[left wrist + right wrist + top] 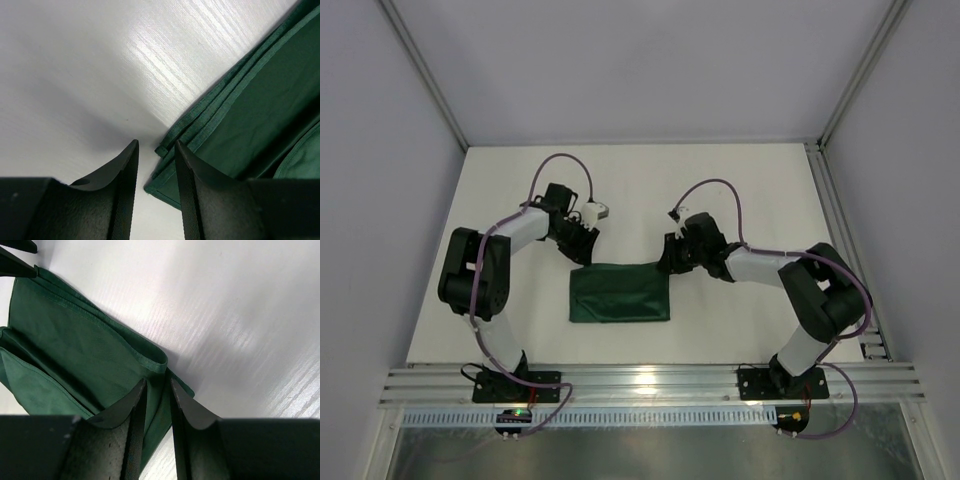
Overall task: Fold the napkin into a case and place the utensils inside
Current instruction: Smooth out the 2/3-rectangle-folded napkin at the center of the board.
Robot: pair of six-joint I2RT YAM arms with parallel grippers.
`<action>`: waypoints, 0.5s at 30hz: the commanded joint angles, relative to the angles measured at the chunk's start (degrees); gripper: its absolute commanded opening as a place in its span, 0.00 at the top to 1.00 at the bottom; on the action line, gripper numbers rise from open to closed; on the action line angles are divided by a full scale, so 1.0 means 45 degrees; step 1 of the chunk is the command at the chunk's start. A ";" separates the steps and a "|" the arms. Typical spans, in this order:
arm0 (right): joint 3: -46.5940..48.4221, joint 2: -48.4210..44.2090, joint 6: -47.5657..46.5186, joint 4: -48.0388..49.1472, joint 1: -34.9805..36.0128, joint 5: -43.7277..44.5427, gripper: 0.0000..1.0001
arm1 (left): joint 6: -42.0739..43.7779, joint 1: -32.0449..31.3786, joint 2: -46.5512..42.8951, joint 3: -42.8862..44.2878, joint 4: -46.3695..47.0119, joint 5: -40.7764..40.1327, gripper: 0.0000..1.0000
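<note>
The dark green napkin (pixel 620 292) lies folded into a flat oblong of stacked layers in the middle of the white table. Its hemmed layers show in the left wrist view (pixel 260 100) and the right wrist view (pixel 75 335). My left gripper (pixel 585 250) is at the napkin's far left corner. It is open (pixel 156 145), with the corner lying just below the gap and not pinched. My right gripper (pixel 668 262) is at the far right corner. Its jaws (pixel 158 381) stand slightly apart over the cloth edge. No utensils are in view.
An aluminium rail (pixel 640 380) runs along the near edge, under the arm bases. A second rail (pixel 832 230) borders the table's right side. White walls close in the left, back and right. Purple cables (pixel 565 165) loop above both wrists.
</note>
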 commanded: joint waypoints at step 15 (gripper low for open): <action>0.0392 0.1081 0.0372 0.1346 -0.0022 -0.0934 0.81 | 0.0483 -0.0005 0.0594 0.0094 -0.0987 0.0325 0.80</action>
